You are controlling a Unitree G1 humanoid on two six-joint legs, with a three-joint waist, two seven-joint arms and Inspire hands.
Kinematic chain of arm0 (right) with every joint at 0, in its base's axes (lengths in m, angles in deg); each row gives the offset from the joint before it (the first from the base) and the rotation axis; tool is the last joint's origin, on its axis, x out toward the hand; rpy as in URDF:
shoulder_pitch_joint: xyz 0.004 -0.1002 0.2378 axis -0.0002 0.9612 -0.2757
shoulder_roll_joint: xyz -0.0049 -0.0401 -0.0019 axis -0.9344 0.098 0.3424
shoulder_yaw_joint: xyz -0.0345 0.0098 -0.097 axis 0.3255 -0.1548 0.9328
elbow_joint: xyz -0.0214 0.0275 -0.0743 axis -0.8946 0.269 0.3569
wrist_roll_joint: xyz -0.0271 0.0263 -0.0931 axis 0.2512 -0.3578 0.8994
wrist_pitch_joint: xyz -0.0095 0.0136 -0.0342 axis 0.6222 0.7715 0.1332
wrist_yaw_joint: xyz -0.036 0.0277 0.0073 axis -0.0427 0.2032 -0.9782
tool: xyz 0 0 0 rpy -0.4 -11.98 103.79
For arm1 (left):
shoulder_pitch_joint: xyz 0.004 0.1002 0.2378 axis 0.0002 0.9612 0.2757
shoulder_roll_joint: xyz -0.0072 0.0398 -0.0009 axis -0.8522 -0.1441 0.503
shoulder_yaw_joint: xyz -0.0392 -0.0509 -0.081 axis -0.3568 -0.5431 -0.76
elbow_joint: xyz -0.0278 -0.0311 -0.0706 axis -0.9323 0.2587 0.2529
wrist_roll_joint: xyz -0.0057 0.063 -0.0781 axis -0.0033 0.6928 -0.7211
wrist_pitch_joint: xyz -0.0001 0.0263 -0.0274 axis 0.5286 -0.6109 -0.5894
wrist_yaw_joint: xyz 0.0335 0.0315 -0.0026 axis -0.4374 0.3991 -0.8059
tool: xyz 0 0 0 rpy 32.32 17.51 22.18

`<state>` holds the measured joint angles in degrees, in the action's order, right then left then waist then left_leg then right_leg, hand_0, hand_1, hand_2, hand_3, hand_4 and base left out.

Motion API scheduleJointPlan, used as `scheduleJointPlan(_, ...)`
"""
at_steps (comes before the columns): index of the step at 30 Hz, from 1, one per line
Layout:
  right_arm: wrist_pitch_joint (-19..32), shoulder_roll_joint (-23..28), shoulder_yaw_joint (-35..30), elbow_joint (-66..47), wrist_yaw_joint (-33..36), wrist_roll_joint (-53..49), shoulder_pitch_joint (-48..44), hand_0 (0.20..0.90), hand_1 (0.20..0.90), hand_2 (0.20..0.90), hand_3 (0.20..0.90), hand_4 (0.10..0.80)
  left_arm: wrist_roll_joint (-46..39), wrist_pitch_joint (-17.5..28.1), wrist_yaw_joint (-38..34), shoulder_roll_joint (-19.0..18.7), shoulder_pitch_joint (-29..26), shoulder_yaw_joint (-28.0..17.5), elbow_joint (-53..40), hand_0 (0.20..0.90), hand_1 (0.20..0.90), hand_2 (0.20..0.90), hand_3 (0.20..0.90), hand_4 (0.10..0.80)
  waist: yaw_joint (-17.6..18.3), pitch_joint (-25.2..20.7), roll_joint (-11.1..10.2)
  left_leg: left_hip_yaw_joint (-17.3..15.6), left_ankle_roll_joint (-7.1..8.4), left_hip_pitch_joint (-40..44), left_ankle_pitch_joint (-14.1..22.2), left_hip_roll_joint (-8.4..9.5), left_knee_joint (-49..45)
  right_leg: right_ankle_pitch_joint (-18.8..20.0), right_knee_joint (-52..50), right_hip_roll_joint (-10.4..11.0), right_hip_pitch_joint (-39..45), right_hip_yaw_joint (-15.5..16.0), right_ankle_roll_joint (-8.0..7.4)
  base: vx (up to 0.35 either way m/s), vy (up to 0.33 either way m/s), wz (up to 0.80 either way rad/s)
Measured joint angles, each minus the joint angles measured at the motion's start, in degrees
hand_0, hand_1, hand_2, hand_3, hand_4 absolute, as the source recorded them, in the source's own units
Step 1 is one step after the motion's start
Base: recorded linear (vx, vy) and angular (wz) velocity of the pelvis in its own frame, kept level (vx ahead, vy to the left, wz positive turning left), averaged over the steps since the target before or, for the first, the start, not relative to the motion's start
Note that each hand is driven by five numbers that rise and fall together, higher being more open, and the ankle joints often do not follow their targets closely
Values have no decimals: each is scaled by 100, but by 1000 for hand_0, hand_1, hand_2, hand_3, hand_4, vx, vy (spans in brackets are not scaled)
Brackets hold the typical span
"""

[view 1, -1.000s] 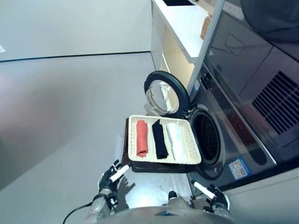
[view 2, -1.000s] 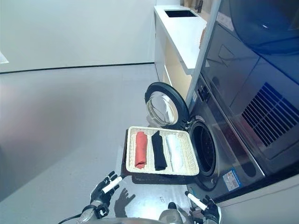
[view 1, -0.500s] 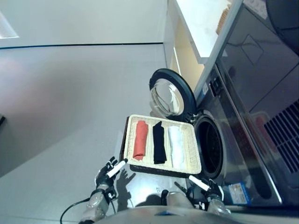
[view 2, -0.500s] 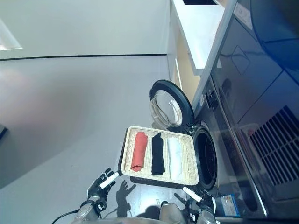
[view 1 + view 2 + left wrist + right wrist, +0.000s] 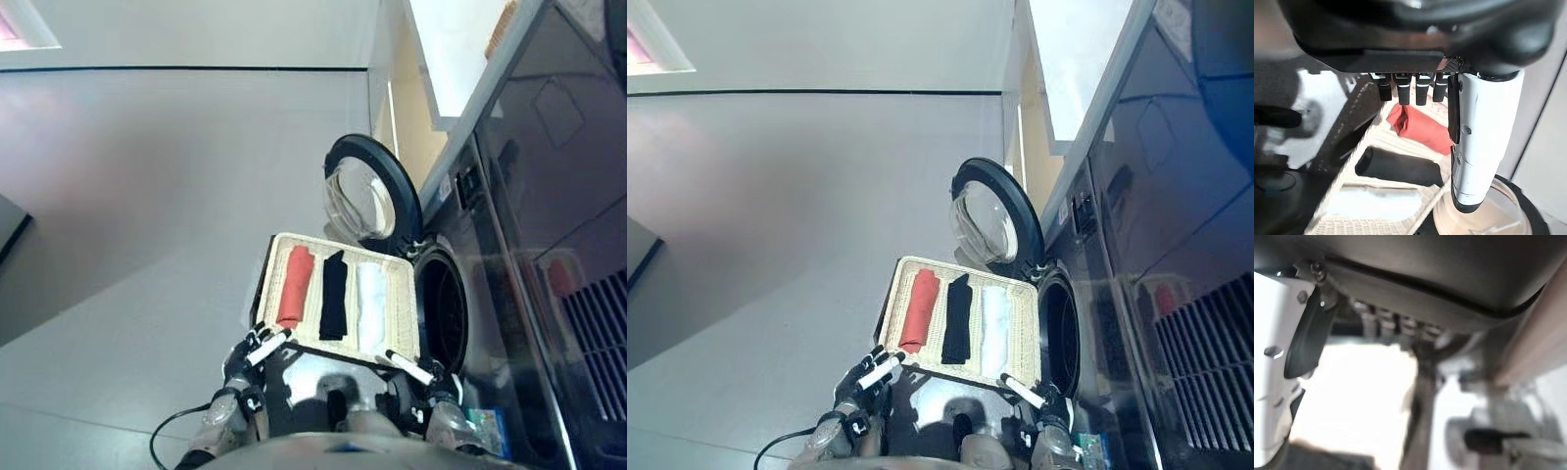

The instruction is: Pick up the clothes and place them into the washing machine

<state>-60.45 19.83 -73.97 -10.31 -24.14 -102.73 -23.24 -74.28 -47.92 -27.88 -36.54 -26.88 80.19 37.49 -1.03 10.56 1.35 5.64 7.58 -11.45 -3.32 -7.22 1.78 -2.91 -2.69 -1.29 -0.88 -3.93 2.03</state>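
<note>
A wicker tray (image 5: 402, 315) stands before the washing machine and holds three rolled clothes side by side: a red one (image 5: 293, 285), a black one (image 5: 334, 295) and a white one (image 5: 370, 305). The washing machine (image 5: 509, 284) is on the right, its round door (image 5: 369, 195) swung open and its dark drum (image 5: 443, 311) showing beside the tray. My left hand (image 5: 253, 352) hovers open near the tray's near left corner, holding nothing. My right hand (image 5: 423, 377) is open at the tray's near right corner, also with nothing in it. In the left wrist view the red roll (image 5: 1420, 128) and black roll (image 5: 1398, 167) lie past the fingers.
The tray rests on a dark stand (image 5: 263, 297). A white counter (image 5: 453, 49) runs along the wall above the machine. Grey floor (image 5: 137, 215) spreads to the left, with a dark object (image 5: 12, 230) at the far left edge.
The camera has shifted, so the whole scene sits differently. Both hands have come closer to the tray's near edge, still open.
</note>
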Motion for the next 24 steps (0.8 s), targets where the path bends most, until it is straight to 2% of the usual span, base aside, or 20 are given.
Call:
scheduleJointPlan(1, 5, 74, -36, 0, 3, 3, 20, 900, 900, 900, 900, 800, -37, 0, 0, 11, 16, -4, 0, 900, 900, 900, 900, 800, 3, -3, 67, -100, -34, 33, 14, -12, -78, -19, 11, 18, 45, -29, -66, 284, 237, -85)
scheduleJointPlan(2, 9, 128, -41, 1, -1, 3, 44, 900, 900, 900, 900, 800, -59, -4, -1, 35, 25, 5, 3, 900, 900, 900, 900, 800, 25, -33, 226, -170, -205, 93, -53, -34, -118, -86, 16, 22, 109, -92, -202, 197, 174, -93)
scheduleJointPlan(3, 4, 158, -57, -1, 6, -5, 55, 900, 900, 900, 900, 800, -62, -1, -2, 6, 12, -26, -8, 900, 900, 900, 900, 800, 8, -10, 198, -415, -560, 186, -332, 64, -158, -144, 44, 201, 188, -188, -358, 200, 178, -86)
scheduleJointPlan(5, -1, 97, -26, -16, -12, -2, 126, 900, 900, 900, 900, 800, -63, 13, -6, -56, -11, -145, -45, 900, 900, 900, 900, 800, 40, -36, 64, -675, -771, 280, -369, 298, -163, -250, -3, 516, 283, -179, -468, 291, 220, -45)
scheduleJointPlan(6, -29, -17, -93, 47, 7, -20, 156, 900, 900, 900, 900, 800, -61, 9, -33, -220, -198, -164, -33, 900, 900, 900, 900, 800, 96, -38, -88, -804, -941, 388, -258, 577, -175, -371, -36, 839, 431, -166, -676, 279, 185, -17)
scheduleJointPlan(7, -31, -48, -123, 96, 1, -34, 124, 900, 900, 900, 900, 800, -61, 11, -41, -202, -210, -163, -33, 900, 900, 900, 900, 800, 51, -33, -98, -894, -997, 418, -348, 618, -161, -397, -78, 915, 413, -176, -770, 233, 153, -26)
scheduleJointPlan(9, -43, -207, -83, 94, -20, -56, -10, 900, 900, 900, 900, 800, -61, 93, -105, -436, -434, -303, -144, 900, 900, 900, 900, 800, 29, -47, -64, -1119, -1115, 587, -169, 765, -151, -397, -328, 1087, 326, -201, -1008, 154, 149, -44)
scheduleJointPlan(13, -36, -314, -15, -86, -23, -50, -200, 900, 900, 900, 900, 800, -59, 179, -176, -561, -573, -382, -189, 900, 900, 900, 900, 800, 32, -110, -64, -1276, -1180, 741, -24, 842, -146, -401, -495, 1173, 304, -219, -1067, 177, 147, -25)
scheduleJointPlan(15, -33, -287, -43, -97, -15, -54, -309, 900, 900, 900, 900, 800, -60, 173, -202, -490, -590, -365, -186, 900, 900, 900, 900, 800, 23, -194, -72, -1329, -1205, 794, 76, 884, -133, -408, -706, 1199, 210, -206, -1086, 139, 154, -18)
scheduleJointPlan(19, -29, -234, -42, -113, -10, -53, -382, 900, 900, 900, 900, 800, -61, 142, -176, -364, -355, -314, -176, 900, 900, 900, 900, 800, 96, -346, -75, -1467, -1387, 907, 168, 906, -145, -440, -1957, 1233, -389, -134, -1056, 87, 153, -15)
scheduleJointPlan(20, -31, -235, -42, -112, -9, -53, -364, 900, 900, 900, 900, 800, -61, 137, -166, -374, -321, -314, -176, 900, 900, 900, 900, 800, 113, -352, -87, -1478, -1406, 937, 206, 928, -151, -402, -2075, 1254, -460, -92, -1033, 67, 68, -12)
scheduleJointPlan(22, -34, -238, -44, -114, -11, -53, -301, 900, 900, 900, 900, 800, -71, 126, -154, -419, -181, -331, -184, 900, 900, 900, 900, 800, 157, -391, -78, -1534, -1461, 984, 236, 928, -83, -325, -2425, 1355, -648, 248, -897, 120, 21, -15)
scheduleJointPlan(23, -34, -244, -44, -120, -10, -53, -236, 900, 900, 900, 900, 800, -86, 111, -157, -449, -108, -342, -180, 900, 900, 900, 900, 800, 186, -409, -84, -1539, -1510, 1008, 243, 955, -61, -315, -2500, 1493, -726, 352, -871, 176, -59, -15)
scheduleJointPlan(24, -36, -237, -44, -121, -7, -55, -191, 900, 900, 900, 900, 800, -94, 109, -159, -439, -71, -338, -182, 900, 900, 900, 900, 800, 185, -430, -67, -1530, -1512, 995, 244, 960, -41, -368, -2374, 1621, -771, 431, -913, 199, -108, -14)
